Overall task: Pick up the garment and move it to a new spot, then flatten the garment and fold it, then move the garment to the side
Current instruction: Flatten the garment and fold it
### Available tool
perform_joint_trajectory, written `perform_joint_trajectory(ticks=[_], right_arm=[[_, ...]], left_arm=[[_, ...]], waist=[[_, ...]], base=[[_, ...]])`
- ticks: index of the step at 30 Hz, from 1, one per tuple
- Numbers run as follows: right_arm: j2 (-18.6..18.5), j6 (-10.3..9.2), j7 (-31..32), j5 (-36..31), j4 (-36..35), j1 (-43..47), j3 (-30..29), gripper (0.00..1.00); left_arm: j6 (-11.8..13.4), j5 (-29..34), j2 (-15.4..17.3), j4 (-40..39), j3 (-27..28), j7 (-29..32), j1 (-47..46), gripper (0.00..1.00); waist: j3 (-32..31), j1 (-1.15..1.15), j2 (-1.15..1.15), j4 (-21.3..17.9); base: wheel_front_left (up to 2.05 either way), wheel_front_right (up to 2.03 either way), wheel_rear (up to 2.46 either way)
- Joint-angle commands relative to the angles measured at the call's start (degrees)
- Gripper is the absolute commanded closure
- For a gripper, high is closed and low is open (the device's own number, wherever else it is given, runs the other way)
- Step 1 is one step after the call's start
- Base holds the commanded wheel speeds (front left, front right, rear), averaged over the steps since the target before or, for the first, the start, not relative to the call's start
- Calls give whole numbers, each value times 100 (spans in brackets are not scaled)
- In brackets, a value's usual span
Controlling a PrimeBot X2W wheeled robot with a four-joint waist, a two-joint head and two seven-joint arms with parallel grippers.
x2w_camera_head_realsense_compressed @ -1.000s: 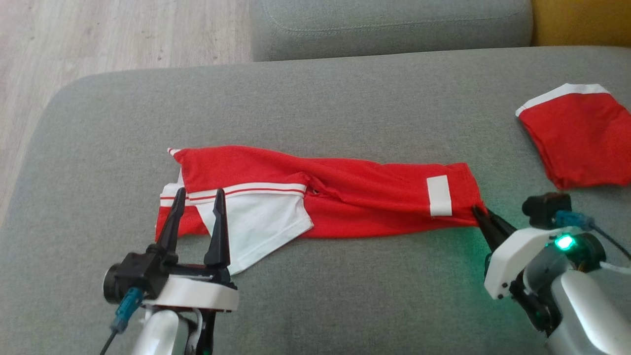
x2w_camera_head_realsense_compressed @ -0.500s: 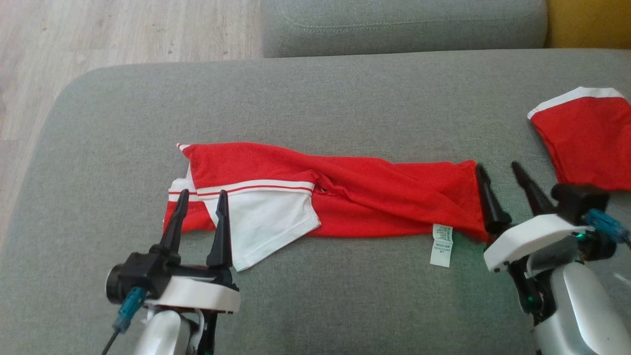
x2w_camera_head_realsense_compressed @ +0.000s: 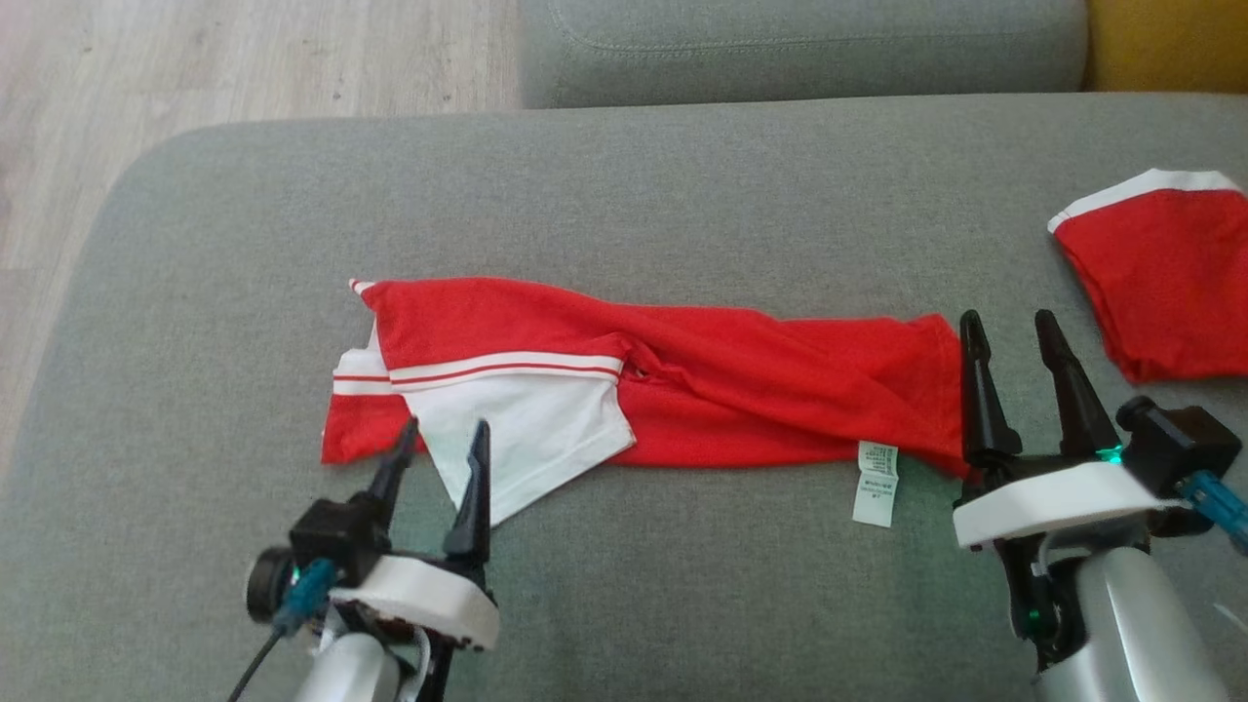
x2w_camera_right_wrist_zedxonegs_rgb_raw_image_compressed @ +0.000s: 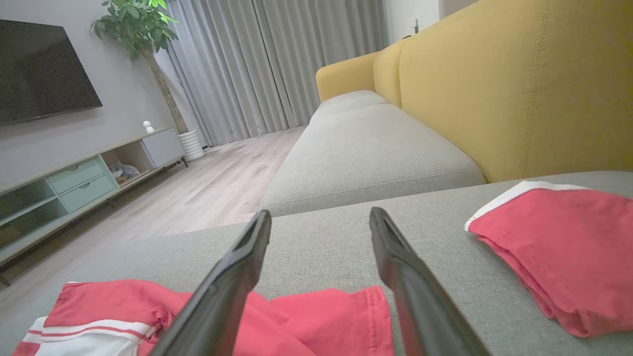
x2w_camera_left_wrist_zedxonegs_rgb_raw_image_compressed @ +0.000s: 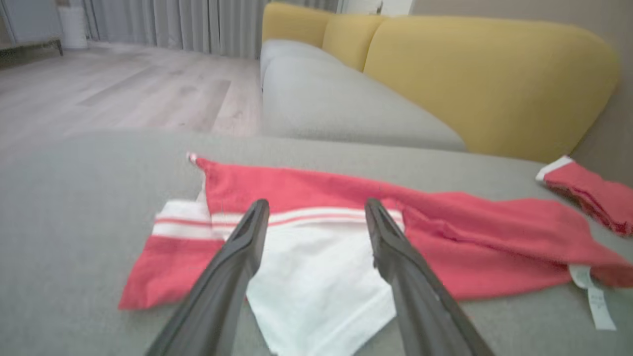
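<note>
The garment [x2w_camera_head_realsense_compressed: 702, 395] is red with a white panel and red-and-white stripes at its left end. It lies folded into a long strip across the grey sofa cushion [x2w_camera_head_realsense_compressed: 624, 195], its white care label [x2w_camera_head_realsense_compressed: 875, 471] sticking out at the front right. My left gripper [x2w_camera_head_realsense_compressed: 444, 444] is open, its tips over the white panel's near edge [x2w_camera_left_wrist_zedxonegs_rgb_raw_image_compressed: 316, 287]. My right gripper [x2w_camera_head_realsense_compressed: 1009, 327] is open and holds nothing, just right of the strip's right end [x2w_camera_right_wrist_zedxonegs_rgb_raw_image_compressed: 341, 316].
A second folded red garment [x2w_camera_head_realsense_compressed: 1160, 283] with a white band lies at the cushion's right edge [x2w_camera_right_wrist_zedxonegs_rgb_raw_image_compressed: 564, 247]. Another grey cushion [x2w_camera_head_realsense_compressed: 799, 49] and a yellow backrest [x2w_camera_right_wrist_zedxonegs_rgb_raw_image_compressed: 519, 89] stand behind. Wood floor [x2w_camera_head_realsense_compressed: 224, 68] lies beyond the left edge.
My right gripper let go of the garment's right end, opened and rose beside it. The care label flipped out to the front. My left gripper drew back toward me a little.
</note>
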Motion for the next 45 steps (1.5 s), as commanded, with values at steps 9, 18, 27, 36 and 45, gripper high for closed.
perform_joint_trajectory(ticks=[9,18,27,36,45], right_arm=[[6,21,-152,127,-142,-146,214,0],[6,21,-186,194,-73,-208,234,0],[7,21,-218,215,-48,-224,226,0],[7,21,-215,199,-121,-244,225,0],[7,21,-222,183,-80,-222,159,0]], left_arm=[[235,-69,56,418,-7,1134,-112,0],[376,-138,93,651,-1,1508,-202,0],[425,-197,117,762,9,1507,-230,0],[334,-297,189,1030,-23,1694,-422,2],[247,-363,247,1054,-44,1551,-501,100]], waist=[[195,0,0,-89],[263,0,0,-177],[290,0,0,-228],[396,0,0,-253],[365,0,0,-234]], base=[[0,0,0],[0,0,0],[0,0,0],[0,0,0],[0,0,0]])
